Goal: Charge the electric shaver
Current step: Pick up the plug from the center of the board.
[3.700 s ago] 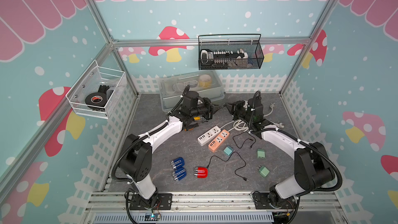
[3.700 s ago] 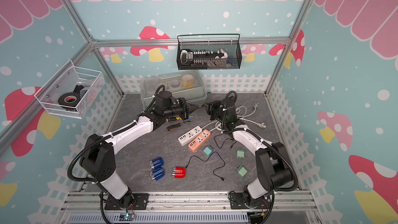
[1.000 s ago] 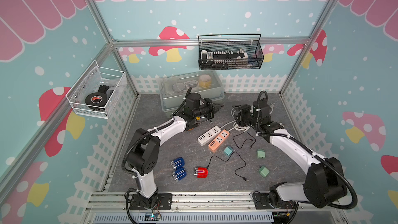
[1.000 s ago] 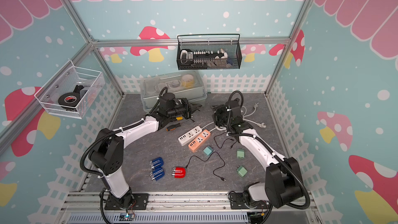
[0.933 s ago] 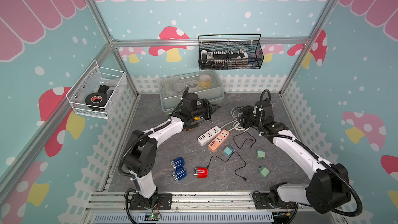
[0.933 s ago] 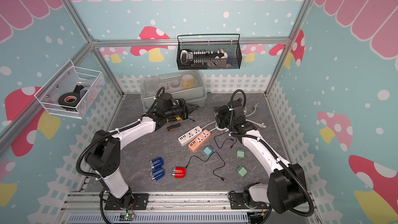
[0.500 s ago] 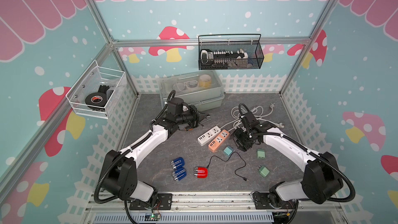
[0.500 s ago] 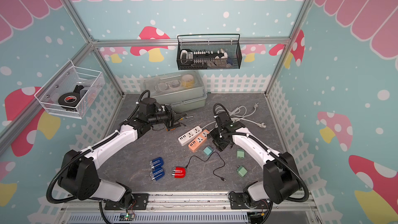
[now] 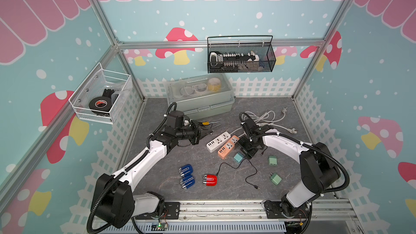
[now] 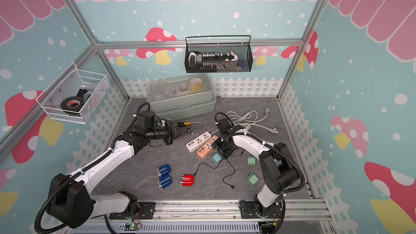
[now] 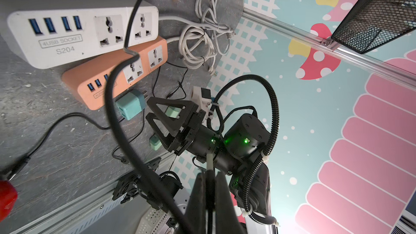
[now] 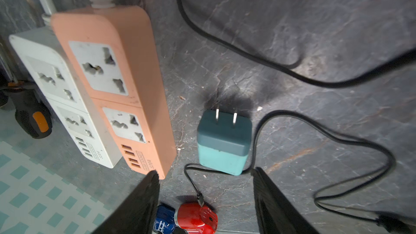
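Grey tabletop (image 9: 157, 172) carries power strips (image 9: 218, 142), shavers (image 9: 210, 180), adapters (image 9: 272, 160)

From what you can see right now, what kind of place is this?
Probably a staged robot test booth, not a home: mushroom-printed walls on an aluminium frame, a left arm and right arm mounted on a front rail, and a white power strip on the grey floor.

The adapter (image 12: 224, 140) is lying on the table (image 12: 292, 41) just ahead of the right gripper (image 12: 205, 171). The nearer power strip (image 9: 228, 147) and the farther power strip (image 9: 218, 141) are lying side by side, touching, between that gripper and the left gripper (image 9: 209, 132). A screwdriver (image 9: 208, 123) is lying just beyond the left gripper, before the storage box (image 9: 200, 100). The cabled shaver (image 9: 209, 180) is lying nearer the front rail (image 9: 225, 208) than both grippers, two more shavers (image 9: 186, 170) beside it.
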Robot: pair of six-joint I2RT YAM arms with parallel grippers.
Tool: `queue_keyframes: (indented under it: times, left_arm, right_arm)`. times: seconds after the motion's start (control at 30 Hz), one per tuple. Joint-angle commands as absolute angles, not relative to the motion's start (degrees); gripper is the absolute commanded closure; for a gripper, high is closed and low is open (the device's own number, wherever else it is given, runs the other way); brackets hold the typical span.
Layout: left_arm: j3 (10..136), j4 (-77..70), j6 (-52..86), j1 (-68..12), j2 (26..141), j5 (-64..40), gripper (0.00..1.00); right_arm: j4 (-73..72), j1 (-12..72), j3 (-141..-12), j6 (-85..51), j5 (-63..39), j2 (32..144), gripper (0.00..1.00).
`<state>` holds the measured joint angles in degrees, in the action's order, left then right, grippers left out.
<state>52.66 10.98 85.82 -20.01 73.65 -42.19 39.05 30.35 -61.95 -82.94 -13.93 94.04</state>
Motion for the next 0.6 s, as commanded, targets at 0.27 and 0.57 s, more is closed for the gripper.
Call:
queue_keyframes:
  times: [0.27, 0.57]
  left_arm:
    - [51.6, 12.0, 84.7, -18.9, 71.2, -42.9, 1.0]
    - [52.2, 12.0, 84.6, -18.9, 71.9, -42.7, 1.0]
  right_arm:
    - [40.5, 31.6, -61.7, -85.1, -12.1, 96.2, 0.36]
    - [38.9, 31.2, -61.2, -85.3, -11.7, 98.4, 0.36]
